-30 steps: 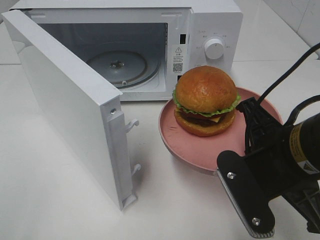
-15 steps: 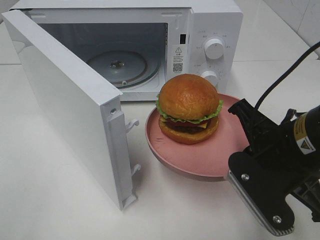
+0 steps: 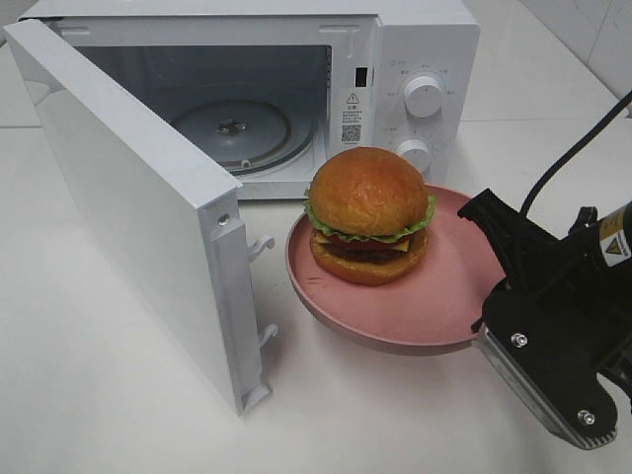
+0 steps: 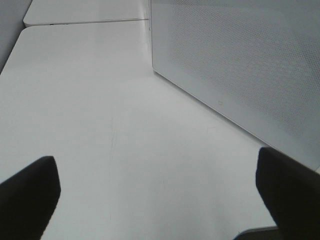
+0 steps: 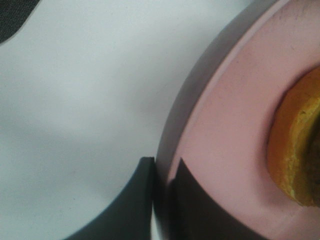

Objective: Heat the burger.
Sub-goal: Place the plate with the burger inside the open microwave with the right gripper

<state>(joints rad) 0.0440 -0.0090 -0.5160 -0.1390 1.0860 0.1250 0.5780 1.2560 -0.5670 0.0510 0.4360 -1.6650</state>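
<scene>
- We saw a white table [image 3: 99, 395] carrying a white microwave [image 3: 425, 39], its door [image 3: 128, 197] swung wide open and the glass turntable [image 3: 232, 128] bare inside.
- A round pink plate [image 3: 434, 296] sat just in front of the microwave's opening, below the two dials.
- The burger [image 3: 368, 212] stood upright on the plate, toward its left side, outside the oven.
- The right end effector [image 5: 161, 182] was clamped on the plate's right rim, one finger above and one beneath.
- The left end effector [image 4: 157, 200] had its fingers spread apart, holding nothing, over bare table beside the door.
</scene>
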